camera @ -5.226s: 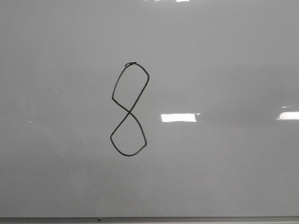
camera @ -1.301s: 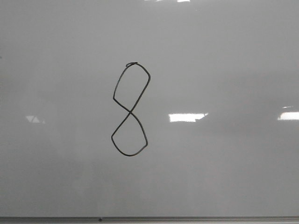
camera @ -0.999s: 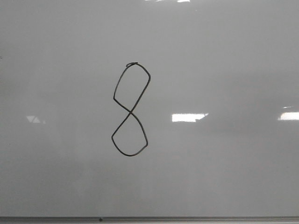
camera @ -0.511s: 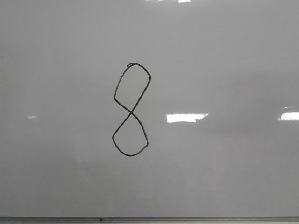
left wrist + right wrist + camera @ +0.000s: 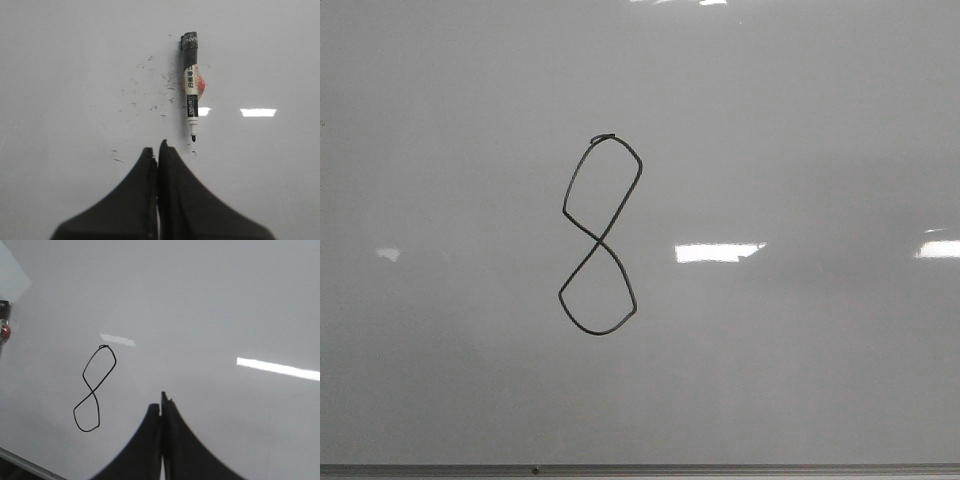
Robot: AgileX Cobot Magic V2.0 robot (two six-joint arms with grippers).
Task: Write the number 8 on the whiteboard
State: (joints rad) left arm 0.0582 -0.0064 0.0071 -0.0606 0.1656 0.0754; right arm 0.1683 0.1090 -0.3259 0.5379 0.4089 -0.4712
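Item: 8 (image 5: 598,238) complete on slick whiteboard (image 5: 800,130); my grippers (image 5: 157,150) (image 5: 162,402) both closed, empty; marker (image 5: 191,90) seemingly light, rigid, mid-barrel grasp.

A: Light looks even and soft, coming from overhead; the whiteboard (image 5: 800,120) shines pale grey.

B: Yes, with bright rectangular glare patches (image 5: 720,252) at three o'clock. Sharp focus, faint grain, no hard shadows.

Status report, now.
Left gripper shut, empty; right gripper shut, empty. 8 complete on whiteboard. Marker lying uncapped on board, clear of both grippers.
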